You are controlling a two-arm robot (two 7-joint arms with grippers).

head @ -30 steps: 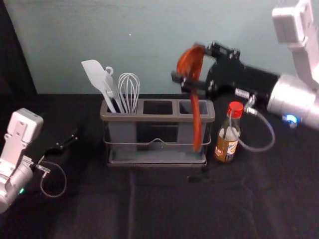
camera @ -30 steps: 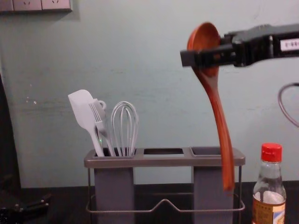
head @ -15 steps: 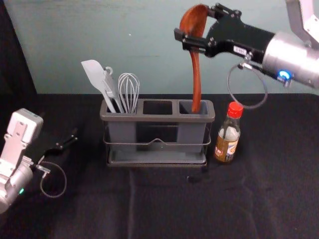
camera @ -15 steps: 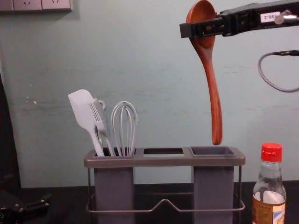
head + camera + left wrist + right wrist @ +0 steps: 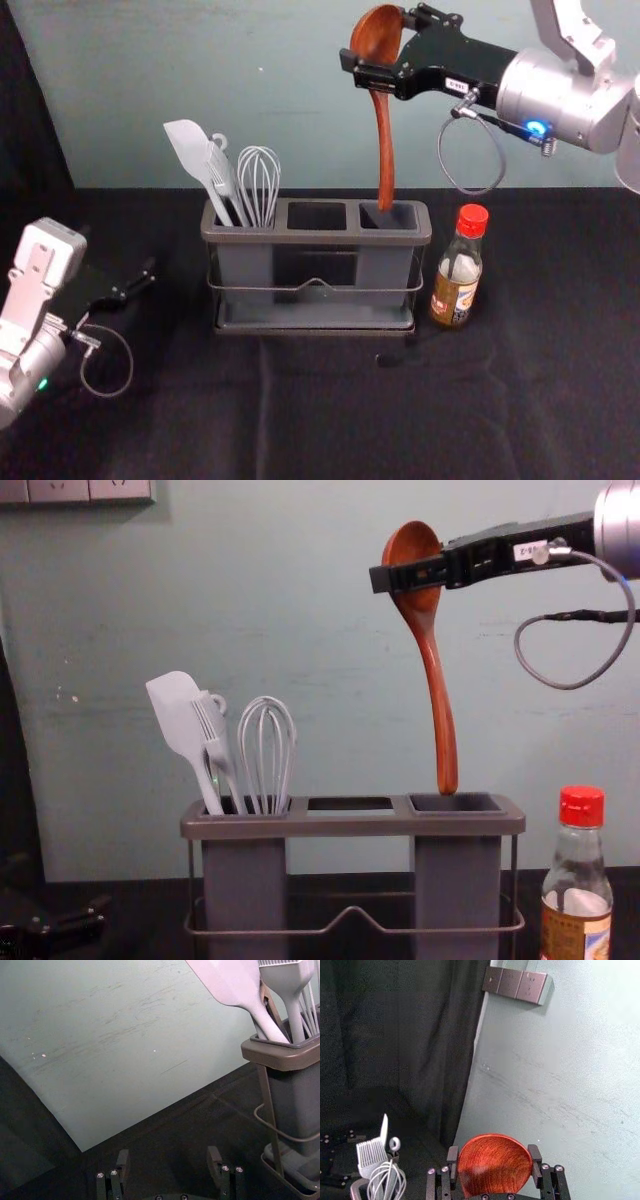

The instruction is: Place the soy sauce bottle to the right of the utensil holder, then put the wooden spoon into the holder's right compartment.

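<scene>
Wooden spoon (image 5: 385, 140), pinched by right end effector (image 5: 377, 38) above right compartment (image 5: 404, 217), has shifted leftward.

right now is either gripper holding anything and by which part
The right gripper holds the wooden spoon by its bowl, handle hanging down; the left holds nothing.

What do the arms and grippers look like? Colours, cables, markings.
Right arm: silver cylindrical segment, paler blocky links, blue light, thin grey looped cable. Right gripper: black, small white label on its body. Left arm: silver and whitish, green light, similar looped cable. Left gripper: black, silvery screw heads.
</scene>
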